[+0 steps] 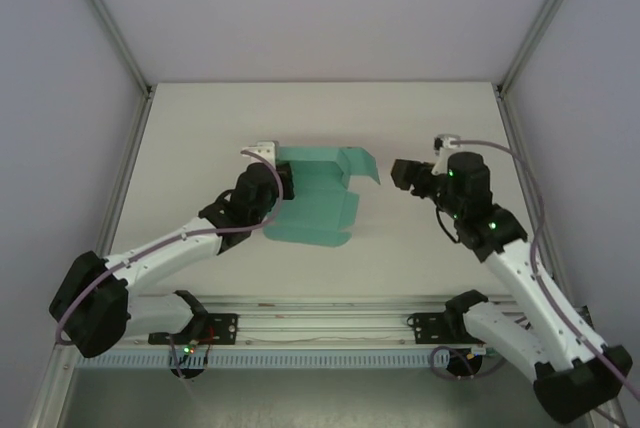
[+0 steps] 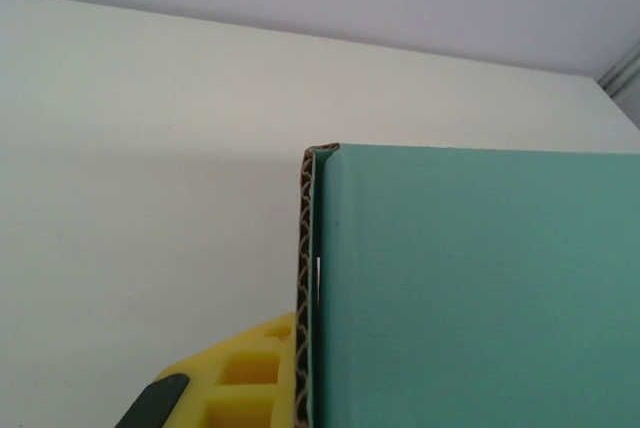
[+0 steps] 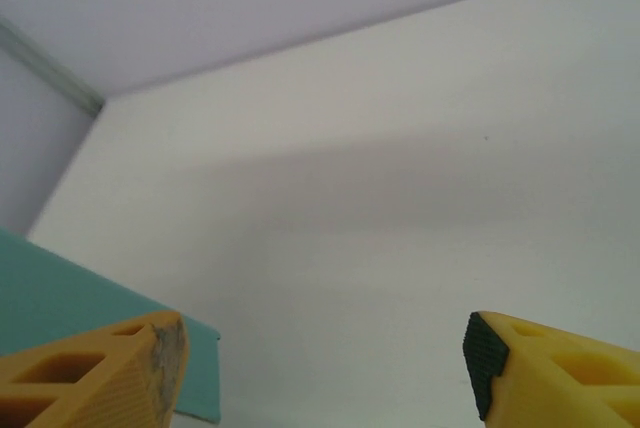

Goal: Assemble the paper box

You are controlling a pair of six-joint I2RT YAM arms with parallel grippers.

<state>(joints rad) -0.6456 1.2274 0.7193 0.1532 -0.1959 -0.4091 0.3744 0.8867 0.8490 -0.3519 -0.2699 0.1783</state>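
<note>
The paper box (image 1: 318, 200) is a teal-green die-cut sheet lying partly folded left of the table's middle, with a flap raised at its far right corner. My left gripper (image 1: 284, 181) is shut on the sheet's left edge. In the left wrist view the card (image 2: 470, 288) stands edge-on against one yellow finger (image 2: 245, 378); the other finger is hidden behind the card. My right gripper (image 1: 400, 174) hovers open to the right of the sheet, apart from it. Its fingers (image 3: 110, 378) are spread wide, with a corner of the card (image 3: 60, 298) behind the left one.
The white table (image 1: 200, 128) is walled in by pale panels and metal frame posts (image 1: 525, 138) at left and right. A rail with cables (image 1: 320, 323) runs along the near edge between the arm bases.
</note>
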